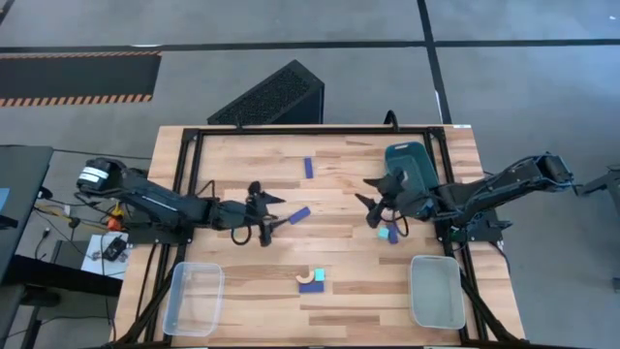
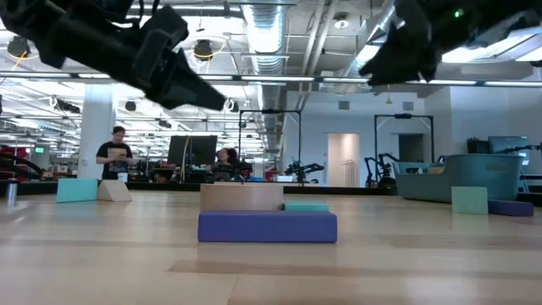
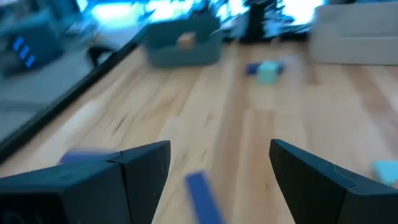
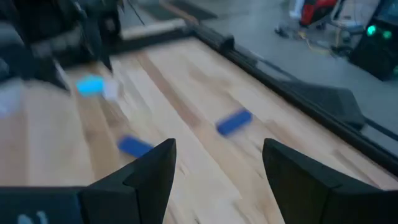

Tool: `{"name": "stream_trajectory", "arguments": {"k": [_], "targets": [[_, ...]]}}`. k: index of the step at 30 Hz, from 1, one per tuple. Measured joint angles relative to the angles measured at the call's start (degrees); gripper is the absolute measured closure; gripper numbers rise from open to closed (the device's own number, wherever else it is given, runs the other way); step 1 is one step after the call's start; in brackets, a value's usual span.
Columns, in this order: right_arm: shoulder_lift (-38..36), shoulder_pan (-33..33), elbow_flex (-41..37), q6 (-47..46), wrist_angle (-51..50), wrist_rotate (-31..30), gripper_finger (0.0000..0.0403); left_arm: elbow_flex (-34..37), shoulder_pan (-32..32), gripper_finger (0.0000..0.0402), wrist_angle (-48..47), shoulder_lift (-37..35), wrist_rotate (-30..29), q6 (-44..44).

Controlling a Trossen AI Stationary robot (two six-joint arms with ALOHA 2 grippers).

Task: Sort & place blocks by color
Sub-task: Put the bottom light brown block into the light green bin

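Table: teal bin far right. Left gripper and right gripper hover mid-table, jaws apart, empty. Blue blocks lie between them, teal and wood ones near centre.

The room is bright. Long ceiling lights shine from above and glare white. The wooden table shows soft, small shadows under the arms. Both wrist views are smeared and fuzzy. Far-off things look blurry.

left tool open, right tool open
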State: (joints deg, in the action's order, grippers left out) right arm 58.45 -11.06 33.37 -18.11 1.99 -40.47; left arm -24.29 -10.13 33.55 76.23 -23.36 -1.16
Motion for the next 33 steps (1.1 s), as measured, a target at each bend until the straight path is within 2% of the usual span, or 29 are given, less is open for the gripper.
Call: {"name": "stream_trajectory", "arguments": {"k": [3, 6, 8, 13, 16, 18, 21, 24, 29, 33], "targets": [[1.3, -0.1, 0.1, 0.3, 4.3, 0.0, 0.0139, 0.0, 0.0, 0.0136, 4.8, 2.8, -1.4, 4.5], [3.0, 0.7, 0.2, 0.7, 7.8, 0.0, 0.0139, 0.0, 0.0, 0.0136, 4.1, 3.4, -6.9, 7.9], [4.1, 1.3, 0.1, 0.6, 7.4, 0.1, 0.0139, 0.0, 0.2, 0.0136, 2.6, 3.4, -7.6, 10.2], [5.7, 1.9, 0.1, 0.6, 7.0, 2.5, 0.0139, 0.0, 3.1, 0.0136, 4.8, 3.5, 0.5, 12.3], [5.7, 1.9, 0.1, 1.1, 6.8, 4.2, 0.0139, 0.0, 4.7, 0.0136, 6.9, 3.5, 1.1, 7.8], [5.3, 1.5, 0.1, 1.5, 6.2, 3.2, 0.0139, 0.0, 4.6, 0.0136, 6.8, 3.5, 5.0, 4.4], [4.2, 0.3, 0.1, 1.7, 4.5, -1.2, 0.0139, 0.0, 1.7, 0.0136, 7.3, 5.4, 11.6, -1.5], [3.3, -1.3, 0.1, 1.7, 2.5, -2.8, 0.0139, -0.3, -3.8, 0.0136, 9.3, 9.5, 12.2, -5.1], [3.4, -5.3, 0.1, 0.4, 0.4, -2.8, 0.0139, -6.2, -12.5, 0.0136, 14.6, 20.8, 6.5, -7.1], [3.5, -9.0, 0.1, -4.3, -2.5, -3.2, 0.0139, -15.2, -15.9, 0.0136, 11.1, 29.0, 3.6, -5.8]]}}
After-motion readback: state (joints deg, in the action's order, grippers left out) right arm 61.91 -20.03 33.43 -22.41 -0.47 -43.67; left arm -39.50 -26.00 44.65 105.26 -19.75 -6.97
